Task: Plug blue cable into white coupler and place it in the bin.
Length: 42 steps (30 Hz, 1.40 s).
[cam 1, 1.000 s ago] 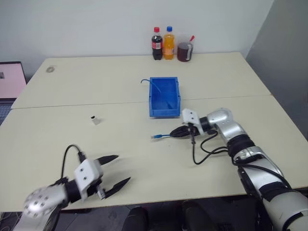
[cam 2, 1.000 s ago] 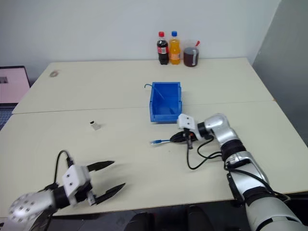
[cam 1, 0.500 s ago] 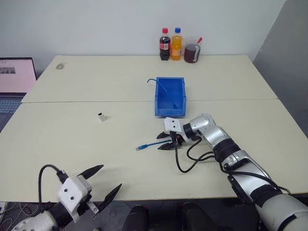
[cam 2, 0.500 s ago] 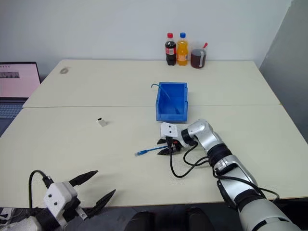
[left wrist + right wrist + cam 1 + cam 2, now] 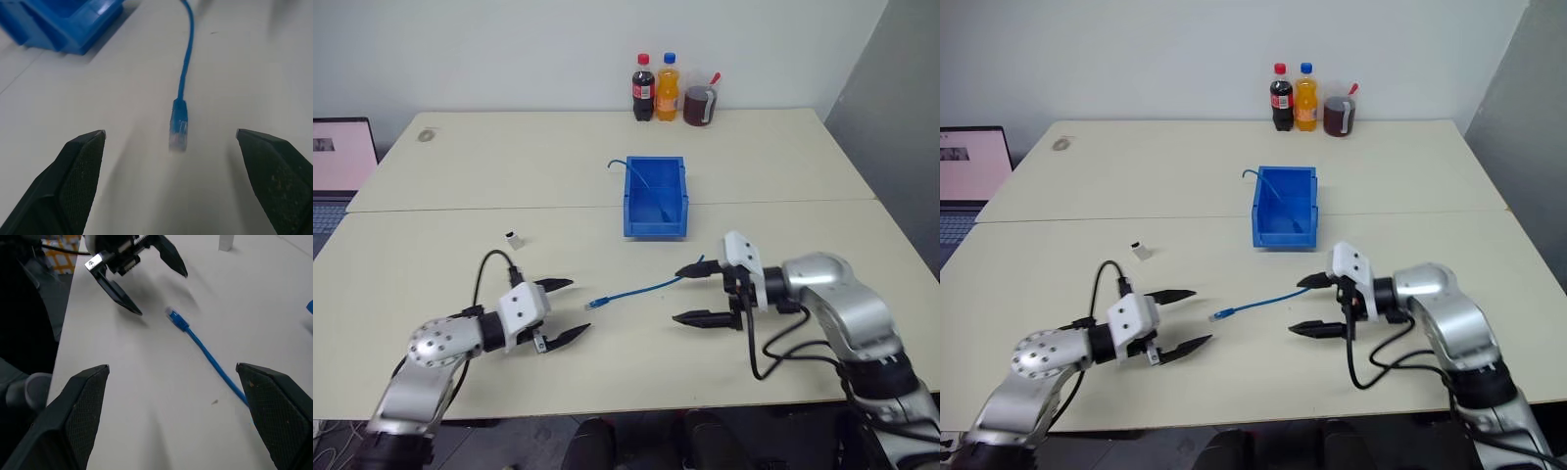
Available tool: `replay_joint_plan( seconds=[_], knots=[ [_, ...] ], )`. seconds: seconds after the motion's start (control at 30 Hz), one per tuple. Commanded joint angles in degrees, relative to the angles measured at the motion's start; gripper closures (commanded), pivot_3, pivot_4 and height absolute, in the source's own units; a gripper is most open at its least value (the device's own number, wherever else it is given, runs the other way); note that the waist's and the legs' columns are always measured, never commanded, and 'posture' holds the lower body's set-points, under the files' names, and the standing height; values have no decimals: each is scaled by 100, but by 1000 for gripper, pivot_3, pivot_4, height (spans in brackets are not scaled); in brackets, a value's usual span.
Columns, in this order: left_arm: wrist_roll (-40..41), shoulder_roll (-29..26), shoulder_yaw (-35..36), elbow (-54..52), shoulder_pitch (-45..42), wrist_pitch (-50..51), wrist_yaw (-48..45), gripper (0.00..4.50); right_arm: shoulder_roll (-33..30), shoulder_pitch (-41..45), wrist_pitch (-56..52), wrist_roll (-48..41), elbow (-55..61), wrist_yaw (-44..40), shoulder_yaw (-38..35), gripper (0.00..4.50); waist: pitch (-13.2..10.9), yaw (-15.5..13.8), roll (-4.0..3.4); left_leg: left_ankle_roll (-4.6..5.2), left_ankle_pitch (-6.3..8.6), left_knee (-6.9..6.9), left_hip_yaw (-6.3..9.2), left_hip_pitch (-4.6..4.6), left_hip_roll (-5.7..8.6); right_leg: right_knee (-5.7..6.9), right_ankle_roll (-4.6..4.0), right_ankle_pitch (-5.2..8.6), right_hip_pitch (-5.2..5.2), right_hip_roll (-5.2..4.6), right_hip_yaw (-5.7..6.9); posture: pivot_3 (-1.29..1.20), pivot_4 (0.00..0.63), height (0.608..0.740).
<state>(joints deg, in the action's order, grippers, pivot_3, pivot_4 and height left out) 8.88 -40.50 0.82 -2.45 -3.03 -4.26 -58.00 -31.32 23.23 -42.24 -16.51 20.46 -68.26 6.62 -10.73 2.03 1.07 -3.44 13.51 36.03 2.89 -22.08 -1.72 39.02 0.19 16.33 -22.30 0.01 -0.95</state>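
blue cable (image 5: 641, 289) flat on table, unheld | both grippers spread wide | bottles (image 5: 656, 87) far behind bin (image 5: 655, 221)

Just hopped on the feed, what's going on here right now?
Neither gripper holds anything. The blue cable lies loose on the table between the open left gripper and the open right gripper, its plug end nearest the left one. The white coupler sits untouched beyond the left gripper. The bin already has another blue cable in it.
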Motion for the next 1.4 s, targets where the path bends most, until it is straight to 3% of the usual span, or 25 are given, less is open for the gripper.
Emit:
replay_joint_plan(
  seconds=[0.03,0.1,0.27,0.5,0.73,0.97,1.27,1.33,1.4],
  knots=[
    [-290,-18,-329,563,-435,-414,-142,0,-95,-208,-362,-254,543,606,-413,77,0,-1,0,0,0,1,0,1,-2,0,6,4,0,4,0,0,150,740],
    [-325,-38,-453,812,-595,-383,-240,0,-99,-291,-455,-309,627,866,-507,77,0,-18,1,0,0,1,2,2,-2,0,14,8,0,7,0,0,150,740],
    [-259,52,-616,1174,-825,-250,-375,663,-76,-405,-694,-536,797,1407,-700,0,0,-24,1,1,-1,6,-6,12,2,1,27,1,7,6,-2,0,150,740],
    [-271,636,-942,1658,-1445,339,-288,1500,-191,-525,-710,-719,834,1764,-770,0,5,-103,-3,3,-3,10,-5,10,11,-1,35,-4,13,4,0,0,150,740],
    [-330,780,-1037,2230,-1938,563,-489,2886,-300,-468,-705,-930,853,1933,-744,0,7,-101,0,4,-3,29,-6,6,13,-2,48,-11,18,4,-2,0,150,740],
    [-171,365,-945,1820,-1595,608,-948,4195,-421,-627,-627,-1090,902,2029,-724,0,8,0,1,3,-3,26,-6,8,7,-2,47,-10,16,6,-5,0,150,740],
    [69,265,-751,1300,-1354,905,-771,4205,-375,-558,-508,-1141,754,2094,-572,0,7,67,1,4,-3,6,-10,8,1,-5,41,-6,6,12,-9,0,150,740],
    [189,262,-710,1178,-1329,990,-796,3492,-372,-535,-488,-1145,723,2104,-547,0,7,67,2,3,-3,7,-11,7,2,-5,41,-6,6,12,-9,0,150,740],
    [234,234,-694,1092,-1294,1040,-782,3139,-385,-525,-466,-1157,698,2100,-529,0,7,64,2,3,-3,7,-11,7,2,-5,41,-6,5,11,-10,0,150,740]
  ],
)
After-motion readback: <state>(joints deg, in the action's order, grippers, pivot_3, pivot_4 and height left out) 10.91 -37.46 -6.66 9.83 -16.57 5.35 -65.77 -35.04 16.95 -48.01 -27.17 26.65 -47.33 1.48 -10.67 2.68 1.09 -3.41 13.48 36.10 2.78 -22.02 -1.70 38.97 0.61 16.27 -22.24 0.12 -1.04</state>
